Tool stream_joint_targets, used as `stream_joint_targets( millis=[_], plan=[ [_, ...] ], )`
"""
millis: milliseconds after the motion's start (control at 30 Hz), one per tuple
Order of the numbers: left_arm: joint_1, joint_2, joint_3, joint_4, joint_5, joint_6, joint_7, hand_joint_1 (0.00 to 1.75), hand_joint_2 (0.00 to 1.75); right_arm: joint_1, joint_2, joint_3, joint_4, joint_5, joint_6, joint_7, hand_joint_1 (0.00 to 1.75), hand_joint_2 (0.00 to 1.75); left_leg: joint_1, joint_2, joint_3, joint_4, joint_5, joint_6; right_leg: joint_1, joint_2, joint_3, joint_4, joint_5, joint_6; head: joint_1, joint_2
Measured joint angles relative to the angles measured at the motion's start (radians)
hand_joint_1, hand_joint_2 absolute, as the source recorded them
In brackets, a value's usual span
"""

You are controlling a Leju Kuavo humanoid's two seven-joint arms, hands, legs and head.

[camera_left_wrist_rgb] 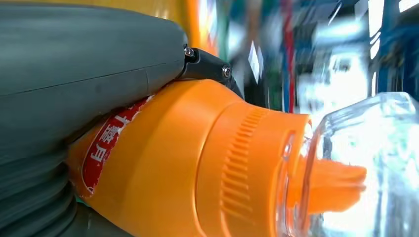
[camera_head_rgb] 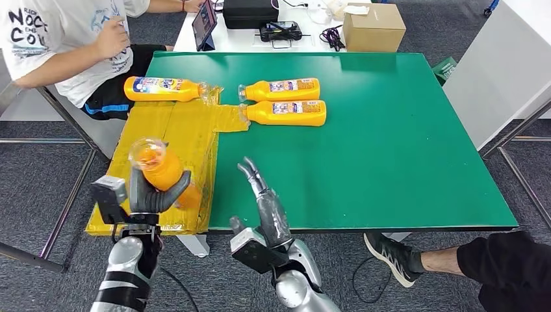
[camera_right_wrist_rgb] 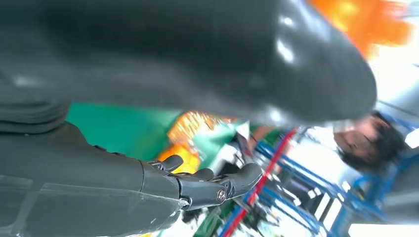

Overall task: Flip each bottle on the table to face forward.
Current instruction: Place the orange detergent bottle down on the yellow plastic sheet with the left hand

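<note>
My left hand (camera_head_rgb: pixel 153 198) grips an orange bottle (camera_head_rgb: pixel 159 166) with a clear cap, lifted above the yellow patch at the table's left front; in the left wrist view the same bottle (camera_left_wrist_rgb: pixel 197 163) shows its ribbed neck and clear cap against my grey thumb. My right hand (camera_head_rgb: pixel 263 201) hovers open over the front edge of the green table (camera_head_rgb: pixel 390 143), fingers stretched forward, holding nothing. Three more orange bottles lie on their sides: one (camera_head_rgb: pixel 162 89) at the far left, and two (camera_head_rgb: pixel 281 89) (camera_head_rgb: pixel 286 112) side by side near the middle back.
A person in a white shirt (camera_head_rgb: pixel 65 45) sits at the table's far left corner. Another person's shoe and leg (camera_head_rgb: pixel 416 260) show at the front right. A cardboard box (camera_head_rgb: pixel 373 26), a tablet and cables sit on the white desk behind.
</note>
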Motion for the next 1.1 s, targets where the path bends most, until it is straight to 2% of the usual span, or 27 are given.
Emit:
stream_joint_targets(
  millis=[67,133,267,367,533,700,867,1100],
  plan=[
    [-0.031,0.014,-0.017,0.002,-0.278,0.175,0.002,1.75,1.75,0.002,-0.001,0.000,-0.045,-0.020,-0.013,-0.013,0.00,0.00,0.000,0.000,0.000,0.000,0.000,0.000,0.000,0.000,0.000,0.000,0.000,0.000,0.000,0.000],
    [-0.069,0.030,-0.038,0.013,-0.496,0.279,0.023,1.75,1.75,0.001,-0.001,0.000,-0.089,-0.035,-0.015,-0.015,0.00,0.00,0.000,0.000,0.000,0.000,0.000,0.000,0.000,0.000,0.001,0.000,0.000,0.000,0.000,0.000],
    [-0.167,0.068,-0.105,0.116,-0.865,0.408,0.136,1.75,1.75,0.000,-0.001,0.009,-0.163,-0.048,-0.023,-0.027,0.00,0.00,0.000,0.000,0.000,0.000,0.000,0.000,0.000,0.000,0.001,0.000,0.000,0.000,0.000,0.000],
    [-0.240,0.100,-0.170,0.233,-1.034,0.435,0.185,1.75,1.75,0.000,-0.002,0.024,-0.200,-0.045,-0.020,-0.028,0.00,0.00,0.000,0.000,0.001,0.000,0.001,0.000,0.000,0.000,0.001,0.000,0.000,0.000,0.000,0.000],
    [-0.324,0.138,-0.259,0.389,-1.133,0.399,0.209,1.75,1.75,0.000,-0.008,0.042,-0.222,-0.049,-0.005,-0.029,0.00,0.00,0.000,0.001,0.001,0.000,0.001,0.000,0.000,0.001,0.001,0.000,0.000,0.000,0.000,0.000],
    [-0.388,0.175,-0.336,0.538,-1.132,0.327,0.179,1.75,1.75,0.001,-0.019,0.060,-0.220,-0.055,0.024,-0.037,0.00,0.00,0.000,0.001,0.000,0.000,0.001,0.000,0.000,0.001,0.001,0.001,0.000,0.000,0.000,0.000],
    [-0.419,0.198,-0.379,0.656,-1.119,0.285,0.164,1.75,1.75,0.002,-0.026,0.074,-0.209,-0.065,0.039,-0.048,0.00,0.00,0.000,0.001,0.000,0.000,0.001,0.000,0.000,0.001,0.001,0.001,0.000,0.000,0.000,0.000],
    [-0.432,0.205,-0.395,0.746,-1.047,0.212,0.137,1.75,1.75,0.002,-0.028,0.088,-0.193,-0.065,0.061,-0.047,0.00,0.00,0.000,0.001,0.000,0.000,0.001,0.000,0.000,0.001,0.001,0.001,0.000,0.000,0.000,0.000]
  ],
)
